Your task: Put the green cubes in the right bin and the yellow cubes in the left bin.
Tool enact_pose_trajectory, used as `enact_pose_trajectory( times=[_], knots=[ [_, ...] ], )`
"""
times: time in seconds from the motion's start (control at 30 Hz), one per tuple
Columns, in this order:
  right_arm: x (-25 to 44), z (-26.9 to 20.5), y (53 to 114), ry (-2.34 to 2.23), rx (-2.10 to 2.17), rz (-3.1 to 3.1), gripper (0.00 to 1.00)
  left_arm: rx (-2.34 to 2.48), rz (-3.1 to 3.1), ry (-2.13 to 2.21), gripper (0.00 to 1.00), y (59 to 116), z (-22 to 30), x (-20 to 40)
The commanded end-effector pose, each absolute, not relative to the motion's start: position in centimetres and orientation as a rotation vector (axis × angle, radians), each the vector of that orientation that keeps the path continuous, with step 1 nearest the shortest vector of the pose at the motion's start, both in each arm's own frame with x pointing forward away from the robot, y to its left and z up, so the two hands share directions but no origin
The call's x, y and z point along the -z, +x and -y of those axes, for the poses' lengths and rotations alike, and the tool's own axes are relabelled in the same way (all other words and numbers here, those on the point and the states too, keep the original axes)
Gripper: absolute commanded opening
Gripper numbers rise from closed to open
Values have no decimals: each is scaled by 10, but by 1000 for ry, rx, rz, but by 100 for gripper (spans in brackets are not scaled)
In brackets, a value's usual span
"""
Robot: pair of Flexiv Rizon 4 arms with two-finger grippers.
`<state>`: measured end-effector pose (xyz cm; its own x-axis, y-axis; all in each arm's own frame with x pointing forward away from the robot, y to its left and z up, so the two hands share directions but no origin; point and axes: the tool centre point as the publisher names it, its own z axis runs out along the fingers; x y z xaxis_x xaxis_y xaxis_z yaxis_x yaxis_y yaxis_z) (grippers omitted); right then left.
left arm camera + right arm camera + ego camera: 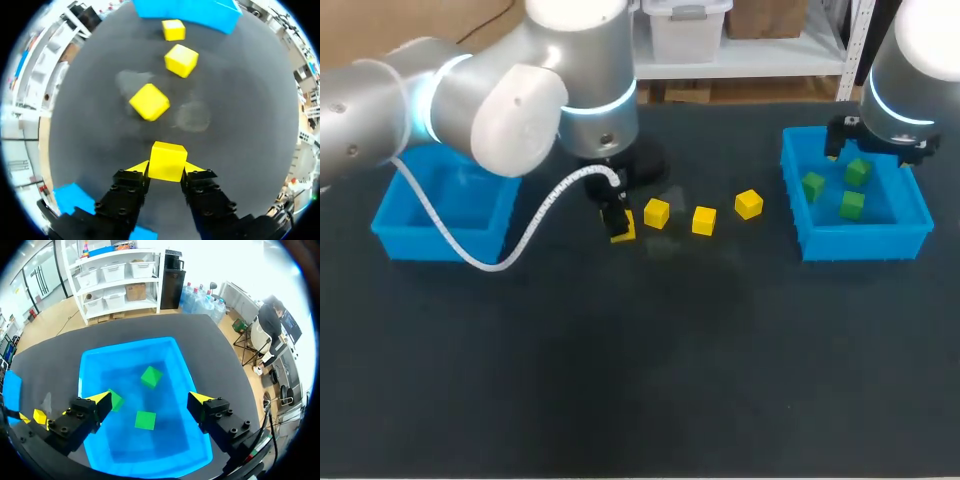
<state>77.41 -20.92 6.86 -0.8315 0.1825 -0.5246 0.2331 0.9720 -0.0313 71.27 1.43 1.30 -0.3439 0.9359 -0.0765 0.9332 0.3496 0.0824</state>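
Left wrist view: left gripper [167, 167] clamped on small yellow cube [167, 159], opposite flat faces, cube on black table [240, 125]. Three more yellow cubes [149, 101] at its 12 o'clock. Probably light, rigid, smooth-sided. Right gripper [151, 399] spread wide above blue plastic bin [130, 352] holding green cubes [145, 420].

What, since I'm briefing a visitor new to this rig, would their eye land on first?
Likely the left gripper shut on a yellow cube at mid-table, with three more yellow cubes in a row beside it. Next, the right bin holding three green cubes, with the open right gripper hanging above it.
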Motion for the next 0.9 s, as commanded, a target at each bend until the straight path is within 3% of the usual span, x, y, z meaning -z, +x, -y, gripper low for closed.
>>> enact_pose_trajectory(
  times=[0.03,0.4,0.63,0.83,0.87,0.9],
  knots=[
    [-68,210,771,295,126,-2568,100,-57,-2487,1610,0,712,-40,-38],
    [-68,210,771,295,126,-2568,100,-143,-2600,816,0,778,-170,-109],
    [-68,210,771,295,126,-2568,100,-215,-2678,663,0,771,-230,-100],
    [-68,210,771,295,126,-2568,100,-221,-2746,694,0,756,-239,-77],
    [-68,210,771,295,126,-2568,100,-227,-2747,701,22,754,-239,-74],
    [-68,210,771,295,126,-2568,100,-223,-2750,708,90,753,-238,-73]
  ],
)
